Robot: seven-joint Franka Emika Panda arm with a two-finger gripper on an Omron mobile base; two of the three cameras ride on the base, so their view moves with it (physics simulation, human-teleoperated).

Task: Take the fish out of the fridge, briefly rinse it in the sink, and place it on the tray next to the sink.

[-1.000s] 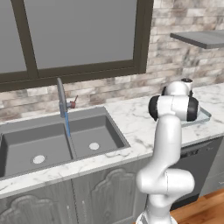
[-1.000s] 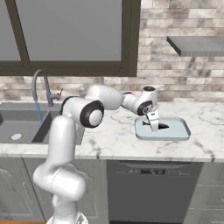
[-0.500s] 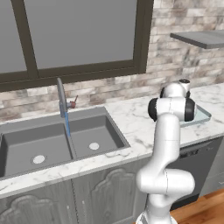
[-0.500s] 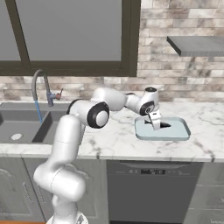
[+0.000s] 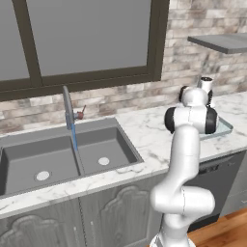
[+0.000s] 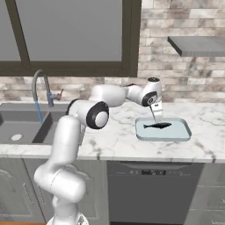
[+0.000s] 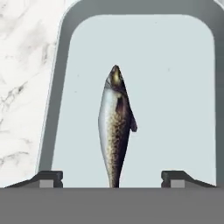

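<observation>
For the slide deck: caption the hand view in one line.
Open gripper above the fish lying in the tray on the marble counter.

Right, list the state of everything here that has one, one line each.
fish: lying flat in the tray, released
tray: on the counter, holding the fish
claw: open, above the fish
faucet: running, water streaming into the sink
sink: two basins, no items inside

fish (image 7: 114, 131): speckled, glossy skin | tray (image 7: 57, 87): smooth matt | counter (image 6: 114, 136): veined marble
</observation>
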